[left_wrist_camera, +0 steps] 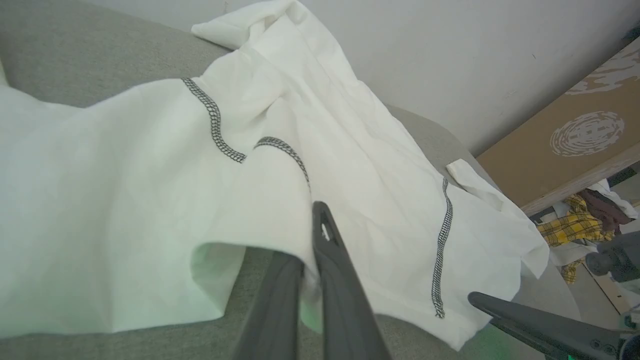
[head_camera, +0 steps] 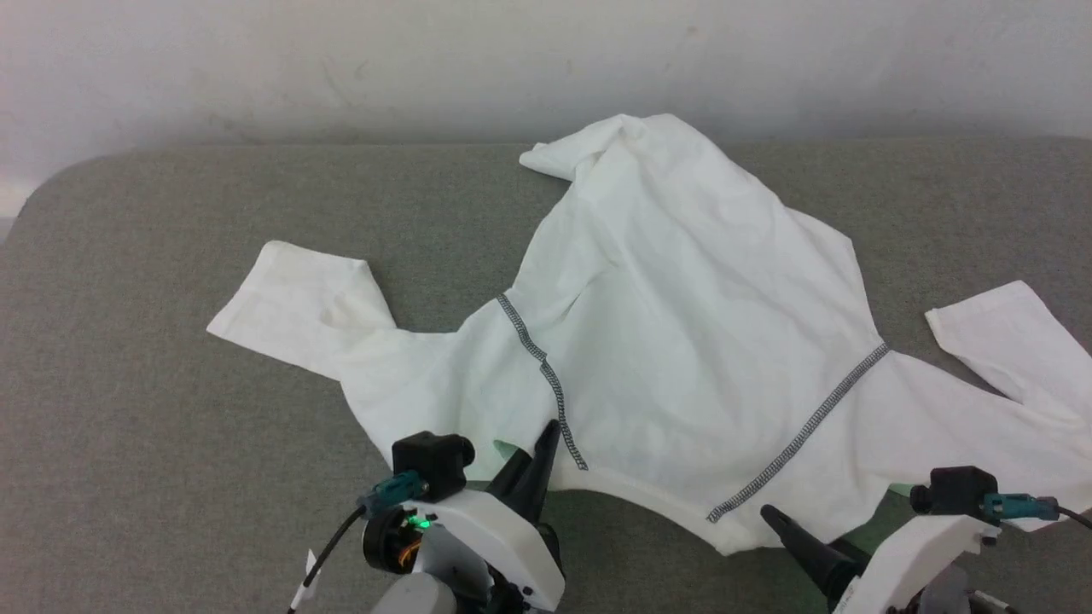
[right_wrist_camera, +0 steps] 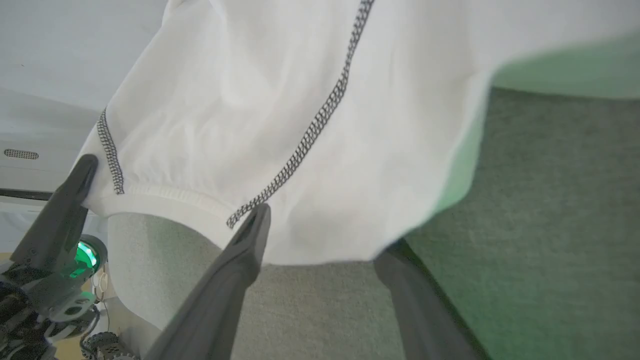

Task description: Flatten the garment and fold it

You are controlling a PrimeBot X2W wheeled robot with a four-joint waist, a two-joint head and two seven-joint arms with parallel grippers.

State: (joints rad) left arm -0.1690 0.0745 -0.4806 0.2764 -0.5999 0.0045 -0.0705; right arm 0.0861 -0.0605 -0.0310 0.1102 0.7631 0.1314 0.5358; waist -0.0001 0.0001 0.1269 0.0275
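The garment (head_camera: 682, 341), a white long-sleeved top with dark zigzag seams, lies rumpled on the grey padded surface (head_camera: 171, 443), sleeves out to both sides. At its near hem my left gripper (head_camera: 544, 439) is shut on the garment's edge beside the left seam. In the left wrist view the two fingers (left_wrist_camera: 325, 240) pinch a lifted fold of the garment (left_wrist_camera: 150, 190). My right gripper (head_camera: 810, 524) stands open at the hem by the right seam. In the right wrist view its fingers (right_wrist_camera: 250, 235) straddle the edge of the garment (right_wrist_camera: 280, 125), one finger partly under the fabric.
A pale wall (head_camera: 341, 68) rises behind the surface, whose far-left corner is rounded. Beyond the surface's right end the left wrist view shows a brown board (left_wrist_camera: 575, 145) and a heap of clothes (left_wrist_camera: 580, 225). Bare grey surface extends left of the garment.
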